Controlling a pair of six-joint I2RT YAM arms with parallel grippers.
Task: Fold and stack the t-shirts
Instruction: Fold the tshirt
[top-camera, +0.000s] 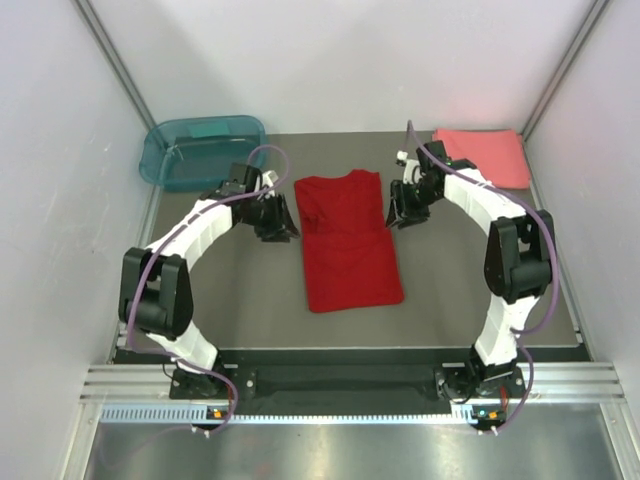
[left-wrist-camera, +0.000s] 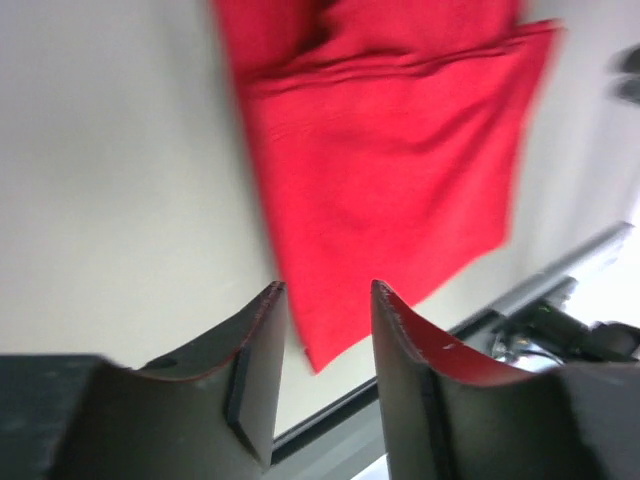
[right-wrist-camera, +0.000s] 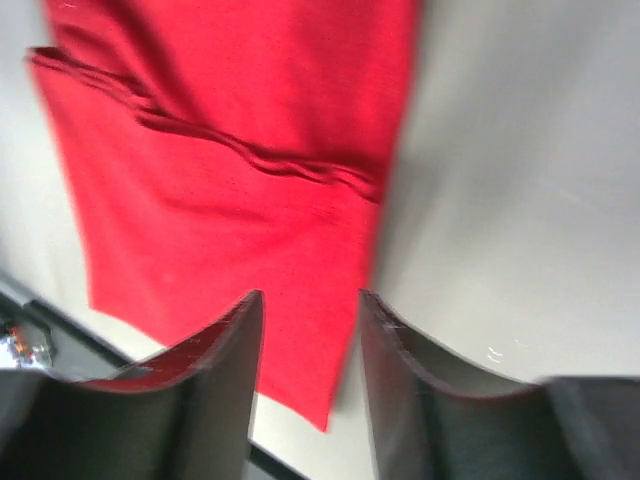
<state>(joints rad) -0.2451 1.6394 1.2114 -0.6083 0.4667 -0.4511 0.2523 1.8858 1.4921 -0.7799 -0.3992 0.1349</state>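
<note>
The deep red t-shirt (top-camera: 350, 240) is lying flat at the middle of the tabletop (top-camera: 250, 290), folded into a long narrow rectangle with its collar end pointing to 12 o'clock and its hem end to 6 o'clock. The sleeves are lying turned in over the body, and a ridge of doubled cloth is running across it in both wrist views.

The left end effector (top-camera: 278, 218) is sitting just beside the shirt's upper edge at 9 o'clock, and the right end effector (top-camera: 405, 210) is sitting just beside the opposite edge at 3 o'clock. Both are showing their fingers spread apart with nothing between them. In each wrist view the red cloth and the pale tabletop are showing through the gap. Neither is gripping the shirt. The fingertips are not touching the tabletop.

The coral-pink t-shirt (top-camera: 485, 155) is resting as a neat folded rectangle in the far corner at about 1 o'clock, well apart from the red one. A teal tub (top-camera: 200, 150) is standing in the far corner at about 11 o'clock, behind the left arm.
</note>
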